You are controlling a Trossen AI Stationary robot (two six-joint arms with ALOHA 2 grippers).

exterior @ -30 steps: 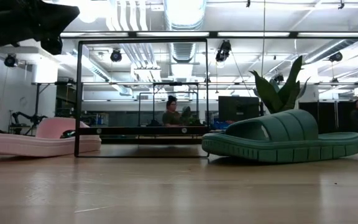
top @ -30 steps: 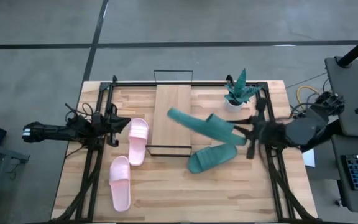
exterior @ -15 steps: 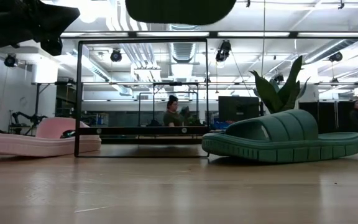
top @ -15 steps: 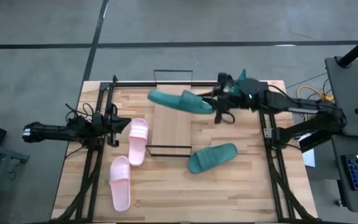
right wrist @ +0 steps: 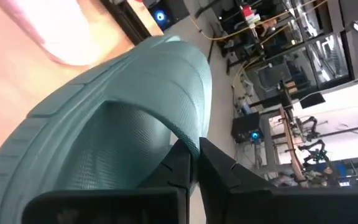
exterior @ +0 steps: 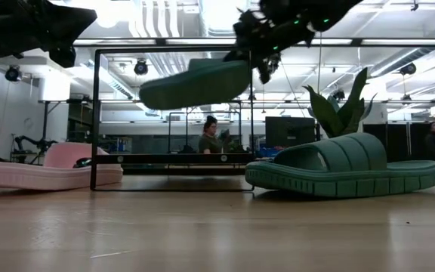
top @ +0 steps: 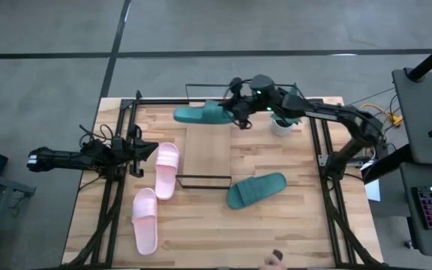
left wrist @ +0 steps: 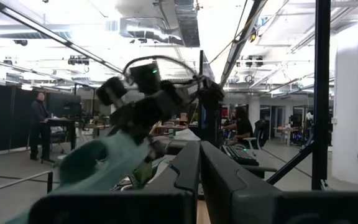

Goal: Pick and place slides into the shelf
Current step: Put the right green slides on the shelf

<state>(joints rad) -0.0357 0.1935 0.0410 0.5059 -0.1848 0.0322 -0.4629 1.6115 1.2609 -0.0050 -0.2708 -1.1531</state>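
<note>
One teal slide (top: 199,114) hangs in the air over the far end of the shelf (top: 207,154), held by my right gripper (top: 238,116), which is shut on it. In the low view this slide (exterior: 195,83) floats tilted within the shelf's black wire frame (exterior: 94,113). The other teal slide (top: 255,189) lies sole down on the table, near-right of the shelf. Two pink slides (top: 166,169) (top: 145,219) lie sole down left of the shelf. My left gripper (top: 142,150) waits shut, beside the pink pair. My right gripper pinches the teal slide's wide strap at its edge (right wrist: 178,138) between both fingers. It comes from the table's right side, roughly level. The slide is lifted clear and tilted, its free end (exterior: 153,97) lower and pointing toward the table's left.
A teal potted plant (top: 283,114) stands at the far right, close under the right arm. Black frame rails (top: 111,202) run along both table sides. Something small, perhaps a person's hand (top: 273,260), shows at the near edge. A person (exterior: 208,136) sits in the room behind.
My right gripper has carried the teal slide from above the table's right middle toward the far edge and leftward, to above the shelf's far end. The slide has turned about and now lies along the far edge. The left arm kept still.
</note>
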